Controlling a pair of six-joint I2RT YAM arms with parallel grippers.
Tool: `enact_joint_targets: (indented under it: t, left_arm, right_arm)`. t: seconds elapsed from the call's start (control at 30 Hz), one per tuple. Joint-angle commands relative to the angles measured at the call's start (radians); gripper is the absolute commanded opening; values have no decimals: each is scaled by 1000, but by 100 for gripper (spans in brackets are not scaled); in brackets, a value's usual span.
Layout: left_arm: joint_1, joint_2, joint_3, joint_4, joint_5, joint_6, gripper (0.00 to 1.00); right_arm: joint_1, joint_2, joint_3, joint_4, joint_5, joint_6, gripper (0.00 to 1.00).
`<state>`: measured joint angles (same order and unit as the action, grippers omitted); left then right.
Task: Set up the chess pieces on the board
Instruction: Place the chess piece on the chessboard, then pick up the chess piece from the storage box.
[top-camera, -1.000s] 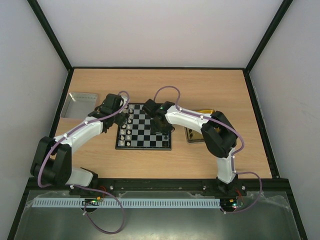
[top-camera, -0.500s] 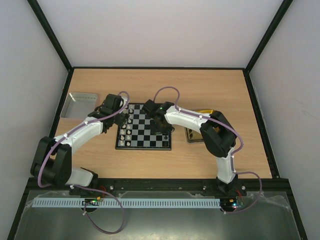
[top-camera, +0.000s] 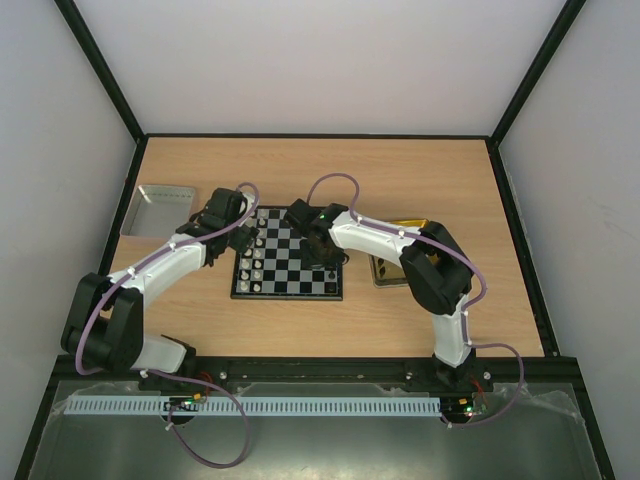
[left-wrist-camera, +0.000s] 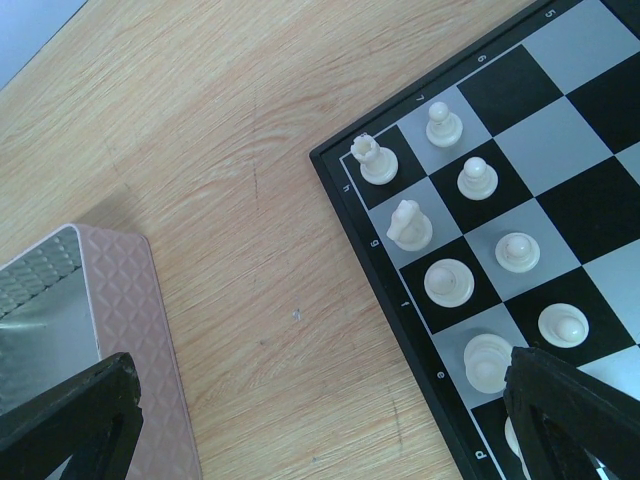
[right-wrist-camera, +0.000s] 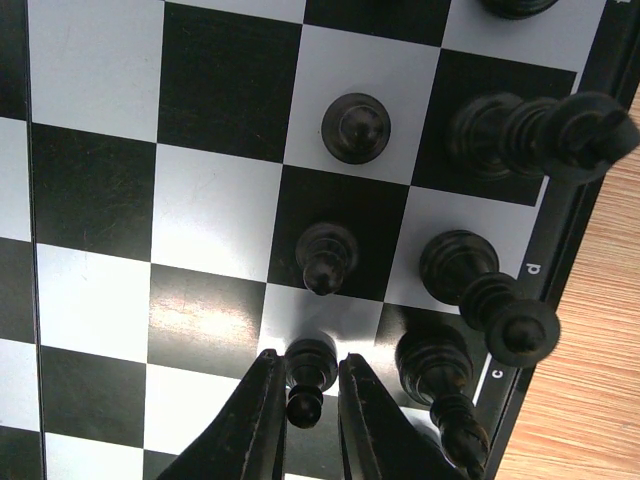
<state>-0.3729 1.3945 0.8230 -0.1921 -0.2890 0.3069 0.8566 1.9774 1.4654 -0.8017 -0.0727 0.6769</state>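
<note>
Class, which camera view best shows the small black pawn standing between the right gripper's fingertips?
The right wrist view: the small black pawn stands close up between the fingertips of the right gripper. In the top external view it cannot be made out beneath the right arm. The left wrist view shows only white pieces at the checkered board corner.

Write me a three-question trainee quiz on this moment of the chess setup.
1. True or false: the left gripper holds a white piece.
2. What stands between the fingers of the right gripper? A) a white rook B) a black pawn C) nothing
3. The white pieces stand on which gripper's side of the board?
Key: 1 false, it is open and empty. 2 B. 3 the left gripper's side.
</note>
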Motion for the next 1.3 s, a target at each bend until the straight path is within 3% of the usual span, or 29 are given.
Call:
enact_joint_targets:
  t: [0.0, 0.47, 0.6, 0.93, 1.27]
  left_arm:
    - [-1, -14, -14, 11, -10, 6, 99]
    - [-1, -13, -10, 6, -9, 5, 99]
    - [-1, -13, -10, 5, -7, 5, 99]
    - [-1, -13, -13, 7, 1, 6, 99]
    - [-3, 2, -7, 0, -1, 6, 99]
  right_arm:
    - [-4, 17, 16, 2, 6, -1, 14]
    - [-4, -49, 105, -75, 34, 5, 22]
    - [-41, -123, 134, -125, 93, -4, 33]
    - [-367, -405, -257, -71, 87, -16, 37]
    - [-406, -367, -338, 30, 12, -28, 37]
